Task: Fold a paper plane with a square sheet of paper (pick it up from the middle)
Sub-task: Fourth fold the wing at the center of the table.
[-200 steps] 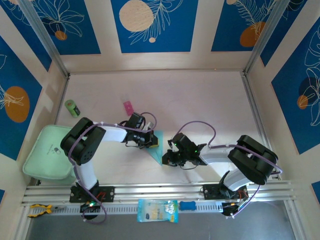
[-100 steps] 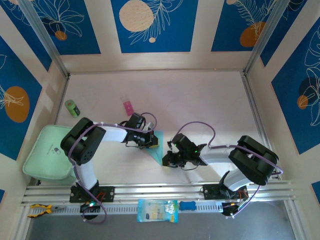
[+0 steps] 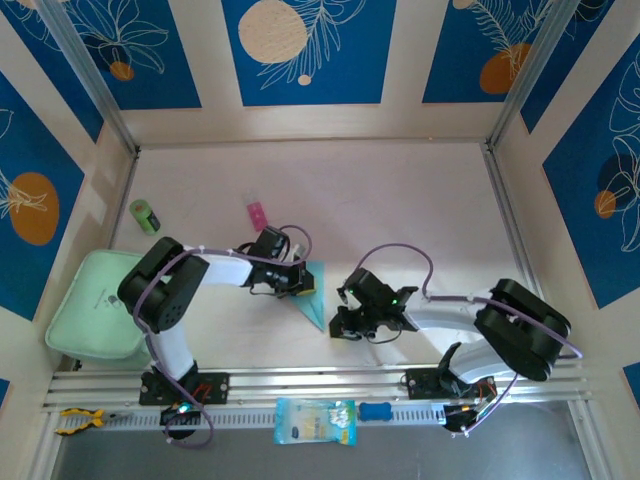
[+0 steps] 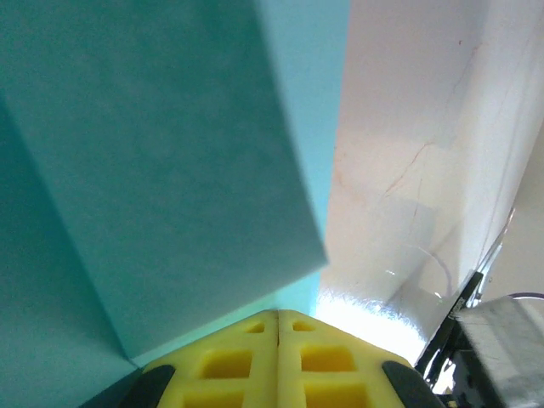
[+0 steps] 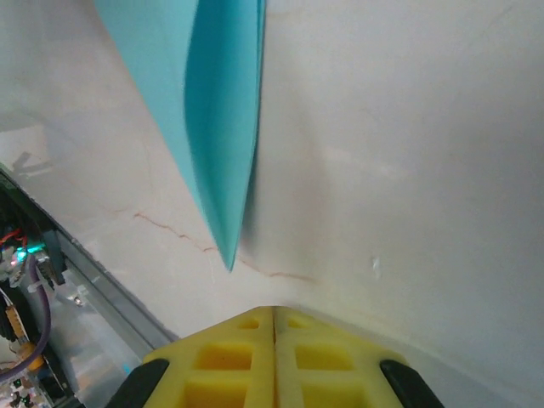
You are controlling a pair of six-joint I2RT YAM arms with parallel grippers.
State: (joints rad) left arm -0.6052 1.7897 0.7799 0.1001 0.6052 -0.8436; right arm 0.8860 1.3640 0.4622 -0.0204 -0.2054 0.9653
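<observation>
The light cyan paper (image 3: 317, 292) lies on the table as a narrow folded triangle, its sharp tip pointing toward the near rail. My left gripper (image 3: 302, 283) rests shut at the paper's left edge. In the left wrist view the closed yellow fingertips (image 4: 278, 320) press down at the border of a raised folded flap (image 4: 153, 161). My right gripper (image 3: 340, 326) sits just right of the tip, shut and empty. From the right wrist its tips (image 5: 274, 312) stand on bare table a short gap from the paper's point (image 5: 223, 170).
A small pink block (image 3: 257, 215) and a green roll (image 3: 145, 216) lie further back on the left. A mint tray (image 3: 95, 305) sits at the left edge. On the near rail (image 3: 320, 380) side lie a blue-and-yellow packet (image 3: 313, 420) and a blue-handled tool (image 3: 375, 411).
The right gripper has slid slightly right and toward the near edge, off the paper's tip. The left gripper and the paper have stayed put.
</observation>
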